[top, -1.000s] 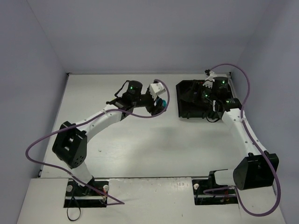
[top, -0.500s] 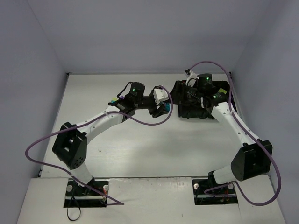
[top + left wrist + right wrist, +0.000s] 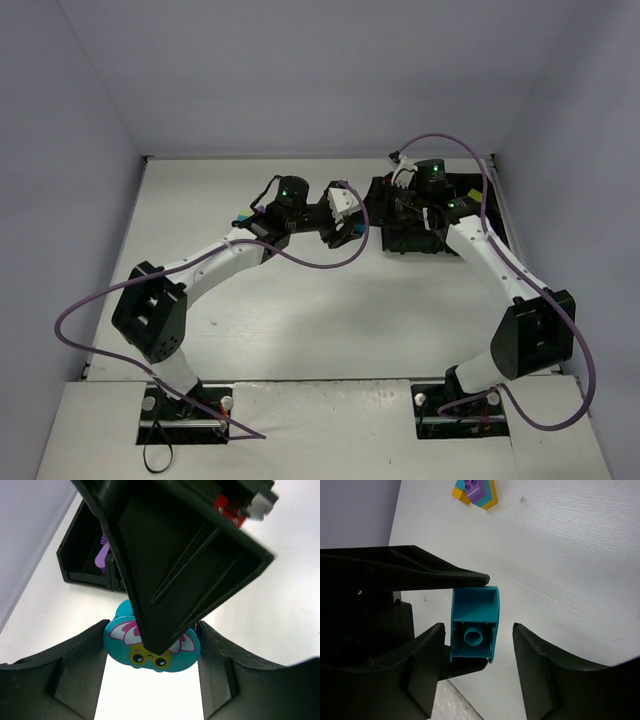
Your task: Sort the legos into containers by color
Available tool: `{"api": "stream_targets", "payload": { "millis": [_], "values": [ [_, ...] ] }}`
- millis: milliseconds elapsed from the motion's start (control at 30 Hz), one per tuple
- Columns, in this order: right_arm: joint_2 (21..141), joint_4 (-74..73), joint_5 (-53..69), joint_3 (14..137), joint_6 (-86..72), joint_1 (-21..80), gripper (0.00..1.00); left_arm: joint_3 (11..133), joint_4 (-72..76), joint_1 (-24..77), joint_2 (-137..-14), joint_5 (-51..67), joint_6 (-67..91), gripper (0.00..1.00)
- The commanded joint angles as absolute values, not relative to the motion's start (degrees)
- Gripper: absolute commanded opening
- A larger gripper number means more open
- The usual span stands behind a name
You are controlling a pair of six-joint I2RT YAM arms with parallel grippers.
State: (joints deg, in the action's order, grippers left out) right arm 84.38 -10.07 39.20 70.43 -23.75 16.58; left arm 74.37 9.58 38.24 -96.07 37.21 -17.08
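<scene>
Only the left wrist view shows the printed face on the cyan lego (image 3: 175,660) clamped between the left fingers (image 3: 80,670). The right wrist view shows its hollow underside, the right fingers (image 3: 535,665) apart either side, not gripping. The black tray (image 3: 82,577), at its 3 o'clock, holds a yellow-green lego (image 3: 102,555). A second ago the right arm (image 3: 490,260) hung over the tray's 2 o'clock corner.

No words, numbers or brand marks can be read anywhere. The only printed sign is a yellow cartoon face (image 3: 148,658) with pink-and-white petals, on the cyan rounded plastic brick (image 3: 189,654) between the fingers of the left end effector (image 3: 152,652).
</scene>
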Motion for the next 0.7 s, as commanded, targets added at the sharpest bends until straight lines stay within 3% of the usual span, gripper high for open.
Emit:
{"api": "stream_targets", "payload": {
  "millis": [0,100,133,233,267,367,667],
  "values": [
    [84.81,-7.12,39.29,72.42,-22.94,17.31,0.47,75.23,15.38,38.32,-92.02,37.97,-16.17,0.03],
    [84.99,-7.12,38.15,72.77,-22.24,17.31,0.16,74.97,15.38,38.32,-92.46,37.45,-15.56,0.03],
    [85.08,-7.21,37.62,72.77,-22.06,17.23,0.00,74.88,15.29,38.32,-92.55,37.01,-15.03,0.04],
    [85.34,-7.29,36.13,72.77,-21.36,15.74,0.00,74.71,15.12,38.23,-92.99,32.63,-12.06,0.50],
    [85.34,-7.29,35.08,72.77,-21.18,15.04,0.00,74.45,15.12,38.06,-93.16,31.22,-11.08,0.70],
    [85.34,-7.29,30.70,72.77,-20.83,11.70,0.00,73.57,14.68,37.44,-93.16,24.82,-7.04,0.79],
    [88.67,-10.02,6.79,74.71,-20.04,6.77,0.01,68.21,7.58,31.21,-87.90,7.68,5.27,0.80]
  ]
}}
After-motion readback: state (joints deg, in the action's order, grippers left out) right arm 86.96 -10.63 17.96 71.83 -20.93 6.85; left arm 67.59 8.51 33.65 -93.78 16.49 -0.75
